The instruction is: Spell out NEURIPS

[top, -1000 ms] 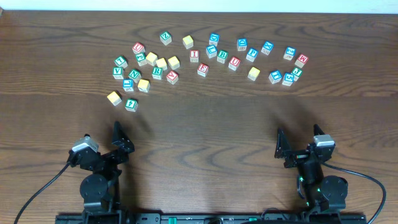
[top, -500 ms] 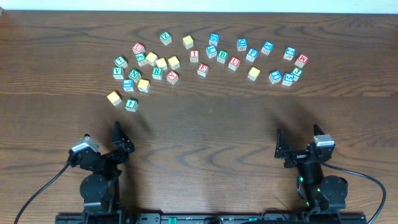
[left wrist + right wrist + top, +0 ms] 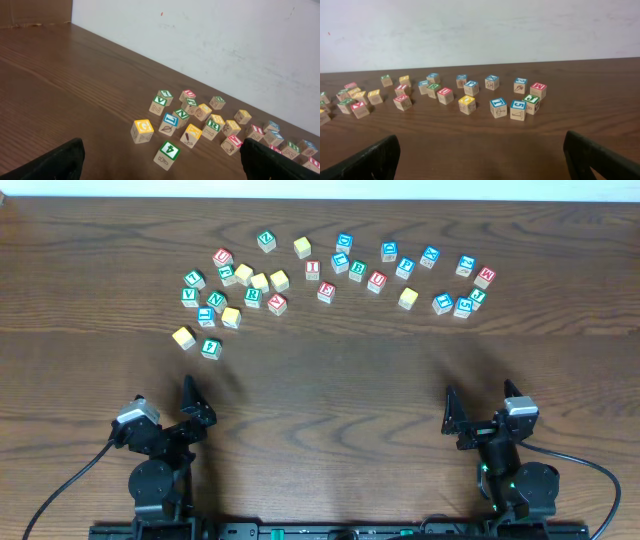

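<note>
Overhead: lettered cubes (image 3: 326, 292) loose on the wooden table (image 3: 330, 395)

Top-down view plus two low wrist views
Overhead looks straight down; both near-edge wrist cameras face far, sharing the scattered cubes (image 3: 326, 292).

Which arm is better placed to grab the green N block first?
Left, probably. The green N block sits on the left side of the table, ahead of the left hand; the right hand stands far across. Both hands are open and empty.
</note>
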{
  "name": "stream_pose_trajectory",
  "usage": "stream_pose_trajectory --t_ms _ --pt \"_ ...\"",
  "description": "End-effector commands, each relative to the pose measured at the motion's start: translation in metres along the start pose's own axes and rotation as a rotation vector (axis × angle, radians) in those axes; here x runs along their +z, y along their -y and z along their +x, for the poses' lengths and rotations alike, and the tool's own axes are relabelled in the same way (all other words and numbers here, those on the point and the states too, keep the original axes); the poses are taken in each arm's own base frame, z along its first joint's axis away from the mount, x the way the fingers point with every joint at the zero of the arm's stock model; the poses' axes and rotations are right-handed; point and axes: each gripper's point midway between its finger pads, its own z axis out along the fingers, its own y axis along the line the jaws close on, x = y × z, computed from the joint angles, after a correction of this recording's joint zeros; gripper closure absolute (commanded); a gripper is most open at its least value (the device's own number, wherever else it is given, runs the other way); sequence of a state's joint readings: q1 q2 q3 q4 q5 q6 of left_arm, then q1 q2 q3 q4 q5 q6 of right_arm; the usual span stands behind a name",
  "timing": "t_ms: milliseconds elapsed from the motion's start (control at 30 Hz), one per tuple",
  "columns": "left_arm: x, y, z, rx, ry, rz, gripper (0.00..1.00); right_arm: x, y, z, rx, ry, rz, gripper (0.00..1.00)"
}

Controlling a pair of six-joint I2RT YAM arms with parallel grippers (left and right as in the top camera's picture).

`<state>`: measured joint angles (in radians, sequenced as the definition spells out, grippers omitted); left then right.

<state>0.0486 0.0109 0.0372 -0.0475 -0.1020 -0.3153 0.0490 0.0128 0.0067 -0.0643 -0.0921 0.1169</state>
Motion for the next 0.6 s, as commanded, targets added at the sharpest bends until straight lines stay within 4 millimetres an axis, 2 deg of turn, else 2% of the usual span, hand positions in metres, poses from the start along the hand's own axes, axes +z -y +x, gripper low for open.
stream_pose_trajectory --t_ms 0,400,567 --pt "0.0 0.002 0.006 0.049 -0.017 0.013 0.02 0.0 0.001 0.002 -0.01 -0.006 0.006 0.01" --pt "-0.002 0.007 -0.009 0.054 -0.003 0.019 0.02 0.0 0.001 0.002 -0.01 -0.006 0.006 0.01" --pt "-0.001 0.014 -0.023 0.08 -0.024 0.02 0.02 0.0 0.001 0.002 -0.01 -0.006 0.006 0.01"
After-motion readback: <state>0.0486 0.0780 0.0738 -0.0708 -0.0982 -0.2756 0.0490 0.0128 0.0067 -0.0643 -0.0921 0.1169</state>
